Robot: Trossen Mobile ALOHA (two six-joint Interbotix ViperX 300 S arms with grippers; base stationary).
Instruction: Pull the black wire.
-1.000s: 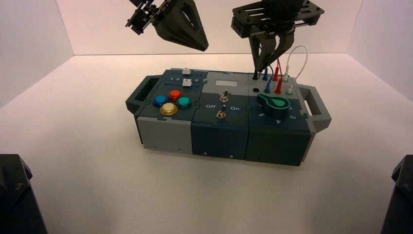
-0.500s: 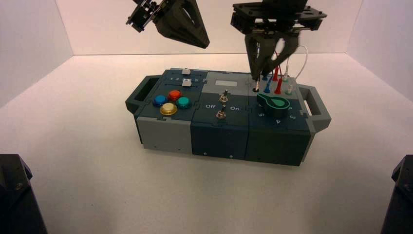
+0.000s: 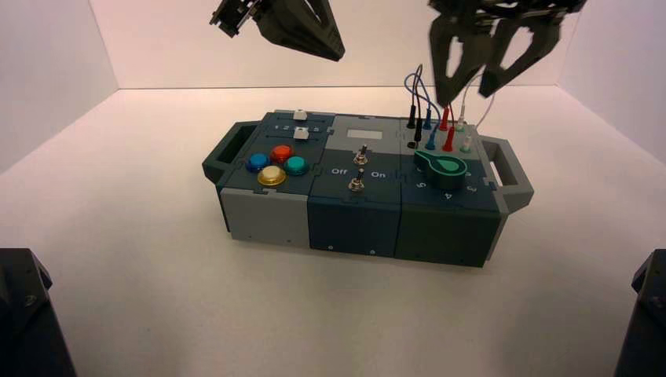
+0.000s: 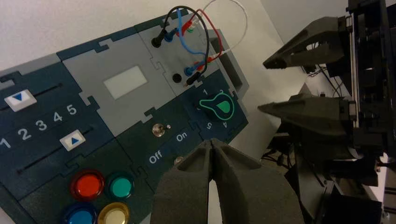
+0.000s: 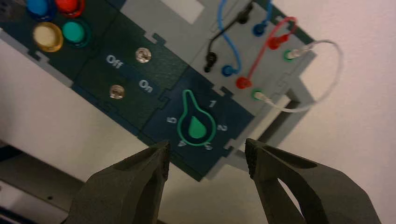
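Note:
The black wire (image 3: 418, 132) loops above the box's (image 3: 353, 212) right back corner. Its far plug (image 4: 159, 41) sits in a socket. Its near plug (image 4: 189, 82) is out and hangs beside the empty socket (image 4: 176, 78); it also shows in the right wrist view (image 5: 210, 60). My right gripper (image 3: 468, 96) is open and empty, raised above and right of the wires, and its own view (image 5: 206, 147) looks down on the box. My left gripper (image 3: 338, 56) is shut and empty, high above the box's back; its closed tips show in its own view (image 4: 212, 142).
Blue (image 5: 227, 70), red (image 5: 242, 82) and white (image 5: 327, 70) wires stay plugged beside the black one. A green knob (image 3: 442, 166) sits in front of the sockets, two toggle switches (image 3: 360, 155) in the middle, coloured buttons (image 3: 272, 174) on the left. Box handles stick out both ends.
My right gripper held the black wire's near plug just above its socket, then opened, let it go and rose up and to the right. The left arm barely moved.

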